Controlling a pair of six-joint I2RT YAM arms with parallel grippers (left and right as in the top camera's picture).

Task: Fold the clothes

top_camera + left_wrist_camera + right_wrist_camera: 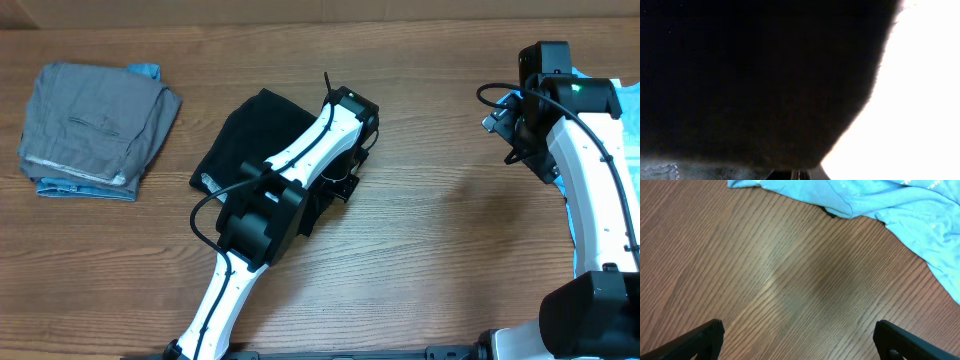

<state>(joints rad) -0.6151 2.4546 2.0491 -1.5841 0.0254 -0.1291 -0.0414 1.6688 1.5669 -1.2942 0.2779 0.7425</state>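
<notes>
Wooden table (430,230), crumpled black shirt (250,128)

I see the folded garment (95,125) at the table's (430,250) far left; the shirt (245,130) lies mid-table, under my left arm (315,150); the T-shirt (880,200) lies at the right edge, well apart from the shirt, partly beneath my right arm (600,180).
</notes>
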